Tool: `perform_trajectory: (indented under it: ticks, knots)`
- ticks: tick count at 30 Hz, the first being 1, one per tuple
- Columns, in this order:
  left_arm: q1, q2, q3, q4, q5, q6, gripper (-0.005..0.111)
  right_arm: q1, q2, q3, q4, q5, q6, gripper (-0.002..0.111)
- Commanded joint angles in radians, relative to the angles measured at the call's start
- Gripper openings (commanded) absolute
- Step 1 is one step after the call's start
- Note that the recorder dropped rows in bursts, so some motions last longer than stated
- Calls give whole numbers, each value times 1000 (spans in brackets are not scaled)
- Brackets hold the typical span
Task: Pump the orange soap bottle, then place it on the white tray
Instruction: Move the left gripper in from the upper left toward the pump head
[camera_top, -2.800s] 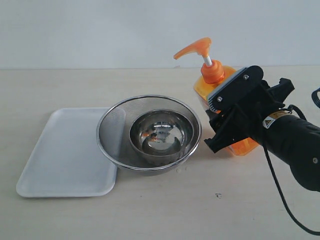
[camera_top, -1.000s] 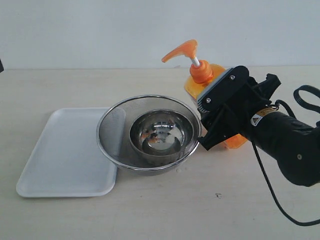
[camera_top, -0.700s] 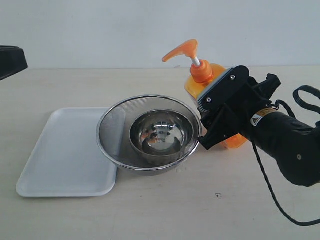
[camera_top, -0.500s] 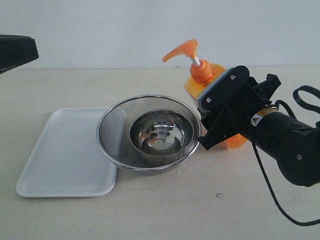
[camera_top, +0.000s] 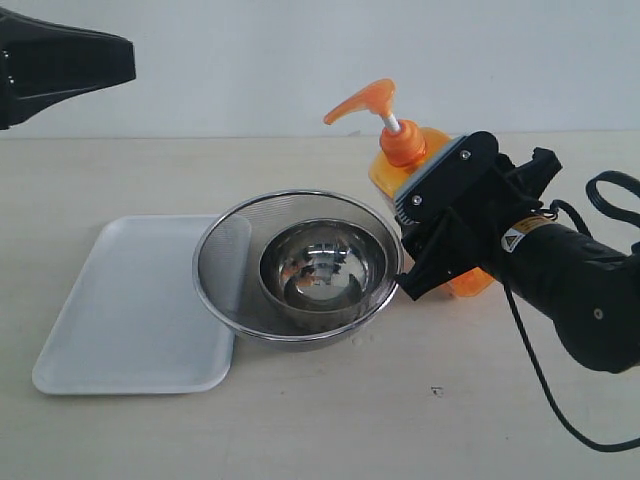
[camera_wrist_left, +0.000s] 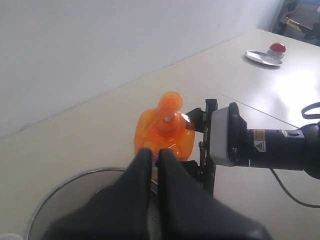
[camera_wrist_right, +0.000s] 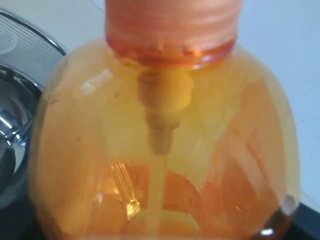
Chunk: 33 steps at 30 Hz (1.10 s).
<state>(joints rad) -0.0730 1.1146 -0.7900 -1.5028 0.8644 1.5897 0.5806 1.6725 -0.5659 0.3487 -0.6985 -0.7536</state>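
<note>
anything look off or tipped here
Yes: the orange soap bottle leans toward the strainer instead of standing upright, clamped in the right gripper. The strainer's rim also overlaps one end of the white tray. No spill is visible.

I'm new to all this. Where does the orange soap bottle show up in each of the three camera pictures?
Exterior view: the orange soap bottle is right of centre, just right of the mesh strainer.
Left wrist view: the bottle is mid-picture, seen from above its pump head.
Right wrist view: the bottle fills nearly the whole picture.
Shared landmark: the mesh strainer beside the bottle, seen again in the left wrist view and the right wrist view.
</note>
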Motion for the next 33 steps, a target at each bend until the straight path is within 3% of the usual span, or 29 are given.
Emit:
perform_trajectory:
  ticks: [1, 21, 33]
  knots:
    - [-72, 72, -50, 1, -36, 4, 5, -1, 13, 5, 7, 84, 12, 0]
    - [-298, 343, -331, 65, -59, 1, 5, -1, 13, 5, 3, 104, 9, 0]
    - [-311, 425, -415, 87, -58, -34, 5, -1, 13, 5, 1, 112, 12, 0]
